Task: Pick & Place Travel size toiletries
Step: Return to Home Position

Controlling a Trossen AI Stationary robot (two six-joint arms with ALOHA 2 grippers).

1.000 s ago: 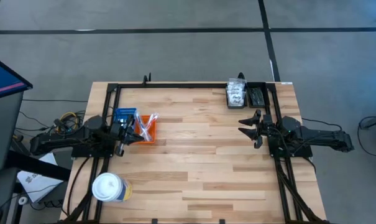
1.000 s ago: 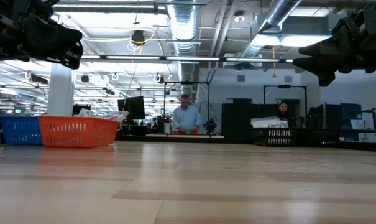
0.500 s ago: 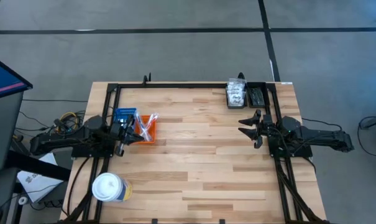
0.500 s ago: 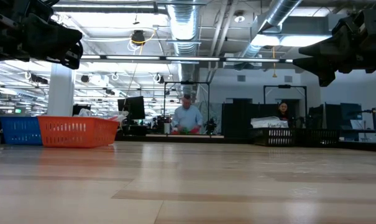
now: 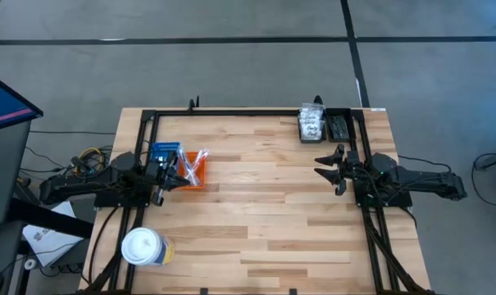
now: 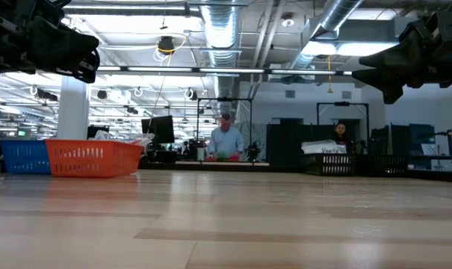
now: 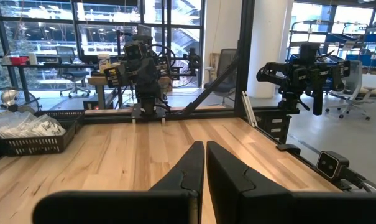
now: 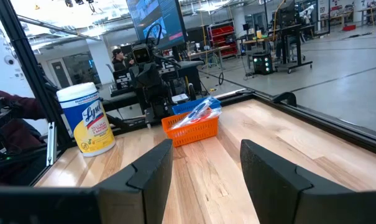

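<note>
Nothing on the table (image 5: 256, 221) has budged since the last look. Both arms sit exactly as they were, and only a person (image 6: 226, 140) far back in the room has shifted a touch. My read: the sorting is finished and the robot is parked at home, because the middle of the wood is bare and I can spot no loose item on it

Left arm (image 5: 92, 184) lies folded low along the 9 o'clock edge. The left gripper (image 7: 204, 149) aims across toward 3 o'clock, fingers pressed together on nothing. Right arm (image 5: 411, 182) mirrors it at the 3 o'clock edge. The right gripper (image 8: 206, 146) faces 9 o'clock, fingers partly open and empty. From the low view both hang above the wood, clear of it

White wipes canister (image 5: 143, 247) stands alone at 7 o'clock. Orange bin (image 5: 194, 179) and blue bin (image 5: 164, 152) sit touching at about 10 o'clock, just beside the left gripper. Two black bins (image 5: 338, 127) stand together at 1 o'clock

Now the toiletries, all binned as far as I can tell. The clear packets (image 5: 311, 124) are heaped in the black bin nearer 12 o'clock. The blue and pink sticks (image 8: 203, 111) poke up out of the orange bin. Its neighbour black bin holds something dark and flat, too small to name
</note>
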